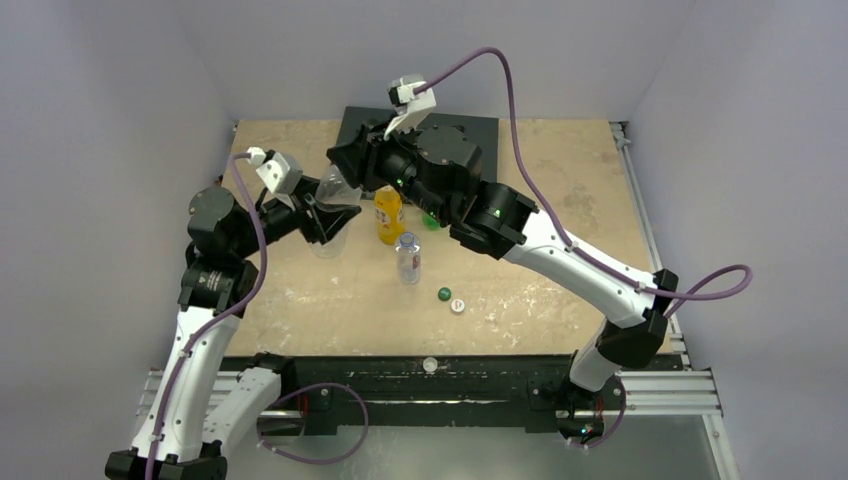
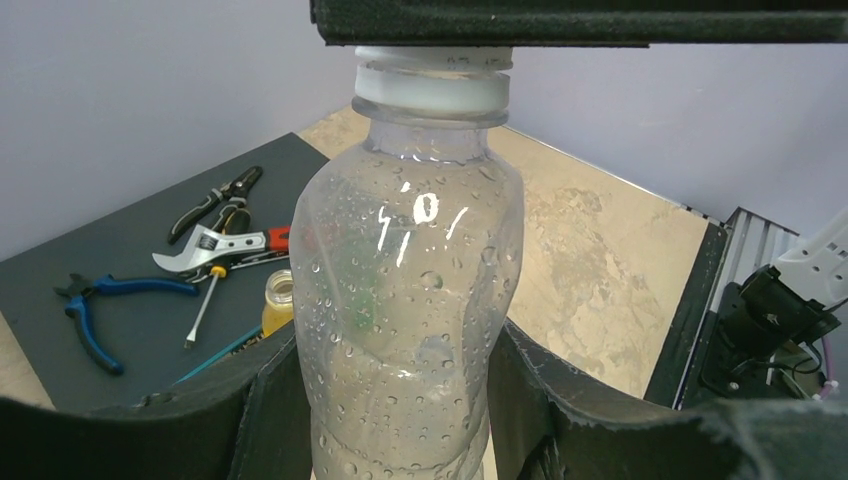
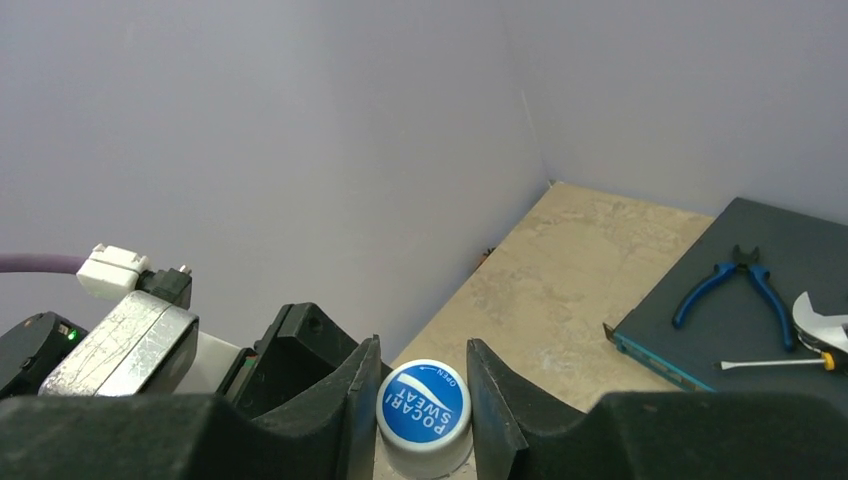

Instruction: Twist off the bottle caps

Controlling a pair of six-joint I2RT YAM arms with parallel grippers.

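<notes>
The larger clear bottle [image 2: 410, 300], wet with droplets inside, stands upright with my left gripper [image 2: 400, 400] shut on its body. From the side, my right gripper [image 3: 421, 405] is shut on its cap [image 3: 423, 412], white with a blue printed top. In the top view the left gripper [image 1: 330, 215] and right gripper [image 1: 340, 165] meet at that bottle [image 1: 338, 195]. The orange-yellow bottle [image 1: 389, 213] stands open-necked beside it. A small clear bottle [image 1: 408, 257] stands nearer. A green bottle [image 1: 430, 220] shows only partly behind the right arm. A dark green cap [image 1: 444, 293] and a white cap [image 1: 458, 306] lie loose.
A dark mat [image 1: 480, 125] at the back holds hand tools, among them blue pliers [image 2: 95, 300] and a screwdriver [image 2: 205, 305]. Another white cap [image 1: 430, 365] lies at the near edge by the rail. Walls close in the table on the left, back and right.
</notes>
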